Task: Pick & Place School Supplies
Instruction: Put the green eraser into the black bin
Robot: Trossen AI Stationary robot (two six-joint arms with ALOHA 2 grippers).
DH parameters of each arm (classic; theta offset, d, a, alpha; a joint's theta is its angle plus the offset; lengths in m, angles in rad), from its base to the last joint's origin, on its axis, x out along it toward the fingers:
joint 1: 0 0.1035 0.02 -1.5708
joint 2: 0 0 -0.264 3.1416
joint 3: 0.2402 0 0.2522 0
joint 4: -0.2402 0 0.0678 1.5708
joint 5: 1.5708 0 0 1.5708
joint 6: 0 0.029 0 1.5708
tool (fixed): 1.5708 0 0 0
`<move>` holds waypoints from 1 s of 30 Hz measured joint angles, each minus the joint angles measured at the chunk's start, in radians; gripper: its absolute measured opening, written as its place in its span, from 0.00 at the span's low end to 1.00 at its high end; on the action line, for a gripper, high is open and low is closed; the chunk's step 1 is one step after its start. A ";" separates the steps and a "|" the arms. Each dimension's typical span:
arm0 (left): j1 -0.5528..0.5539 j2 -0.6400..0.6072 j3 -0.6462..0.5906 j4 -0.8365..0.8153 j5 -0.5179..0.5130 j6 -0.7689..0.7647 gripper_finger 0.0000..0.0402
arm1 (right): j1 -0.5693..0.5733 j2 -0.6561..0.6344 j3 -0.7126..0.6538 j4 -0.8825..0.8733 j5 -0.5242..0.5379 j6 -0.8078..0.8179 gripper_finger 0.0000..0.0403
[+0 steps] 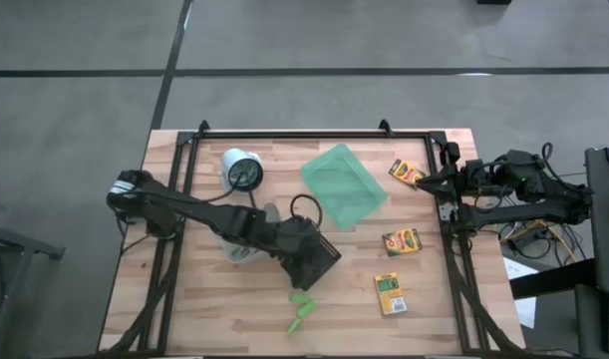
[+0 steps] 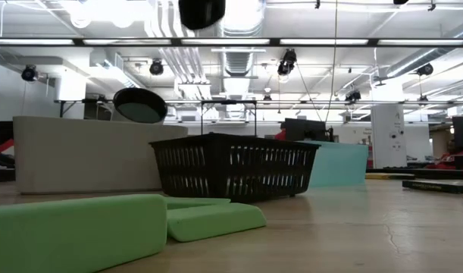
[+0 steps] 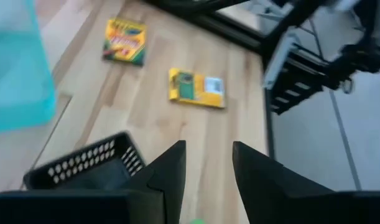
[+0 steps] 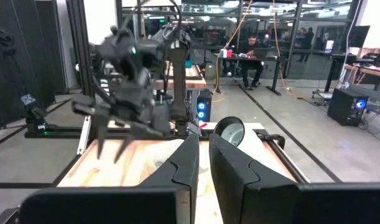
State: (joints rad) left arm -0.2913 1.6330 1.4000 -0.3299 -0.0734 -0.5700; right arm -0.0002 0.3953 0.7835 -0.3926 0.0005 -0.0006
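Note:
My left gripper (image 1: 306, 257) hovers open over the black mesh basket (image 1: 312, 261); in its wrist view the fingers (image 3: 208, 171) hold nothing. Several short bright green sticks (image 1: 302, 310) lie on the table just nearer than the basket and fill the low view's foreground (image 2: 72, 231). Three yellow-and-green crayon boxes lie flat on the right half: one far (image 1: 407, 174), one middle (image 1: 401, 241), one near (image 1: 390, 293). My right gripper (image 1: 429, 182) waits shut at the right edge, beside the far box. No scissors show.
A translucent green tray (image 1: 344, 184) sits at the table's far middle. A white cup (image 1: 242, 170) lies on its side to the tray's left. A black frame rail (image 1: 449, 229) runs along the right edge. People sit at desks in the room (image 4: 252, 53).

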 joint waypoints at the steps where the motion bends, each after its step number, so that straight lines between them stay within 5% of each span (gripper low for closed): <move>1: -0.010 -0.001 0.017 -0.008 0.000 0.016 0.34 | 0.000 0.000 0.000 0.000 0.000 0.000 0.09; 7: -0.106 -0.001 0.055 -0.015 -0.014 0.072 0.34 | 0.000 0.000 0.000 0.000 0.000 0.000 0.09; 14: -0.253 0.002 -0.009 -0.027 -0.241 0.049 0.41 | 0.000 0.000 0.000 0.000 0.000 0.000 0.09; 18: -0.315 0.002 -0.079 0.007 -0.277 0.071 0.47 | 0.000 0.000 0.000 0.000 0.000 0.000 0.09; 30: -0.355 0.003 -0.455 0.586 -0.356 0.109 0.52 | 0.000 0.000 0.000 0.000 0.000 0.000 0.09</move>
State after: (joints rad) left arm -0.6462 1.6360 0.9454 0.2559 -0.4294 -0.4607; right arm -0.0002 0.3950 0.7837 -0.3927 0.0002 -0.0006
